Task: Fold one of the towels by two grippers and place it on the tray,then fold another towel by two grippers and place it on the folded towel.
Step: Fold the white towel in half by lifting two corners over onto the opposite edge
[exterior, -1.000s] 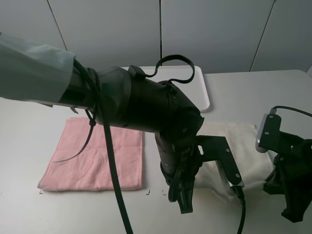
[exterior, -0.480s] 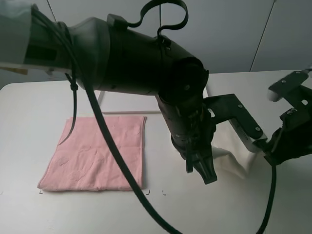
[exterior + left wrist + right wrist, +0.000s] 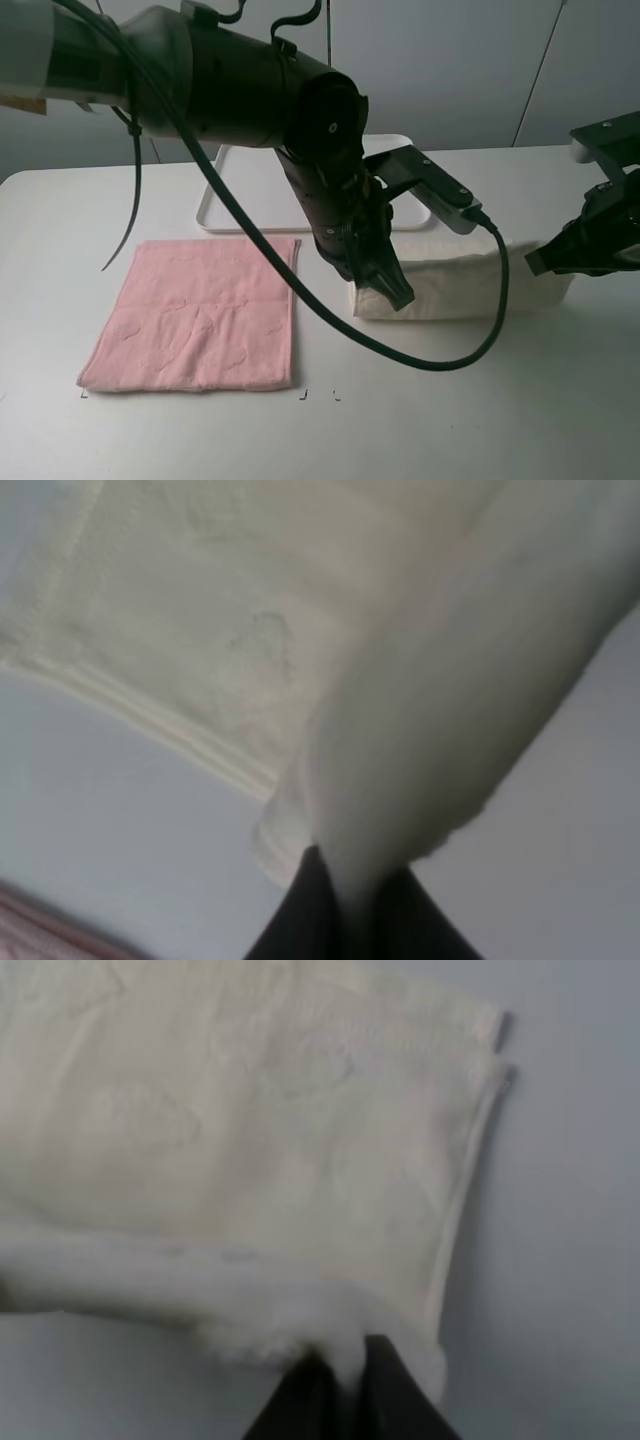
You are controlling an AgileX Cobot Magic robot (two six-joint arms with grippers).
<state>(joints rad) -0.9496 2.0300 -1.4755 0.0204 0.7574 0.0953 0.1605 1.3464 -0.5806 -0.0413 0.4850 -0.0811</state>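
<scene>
I have the left claw (image 3: 345,908) and the right claw (image 3: 340,1388) both clamped on the white towel (image 3: 462,288), so uneven pulling may slip one corner free.

A broad white matte table (image 3: 560,400) fills the lower part of the high view, under soft, even light that casts only faint shadows. Behind the table's far edge rises a pale grey panelled wall (image 3: 450,60), split by thin dark seams (image 3: 540,75), some upright, some slanted. Tiny black corner marks (image 3: 303,396) sit near the table's front edge
</scene>
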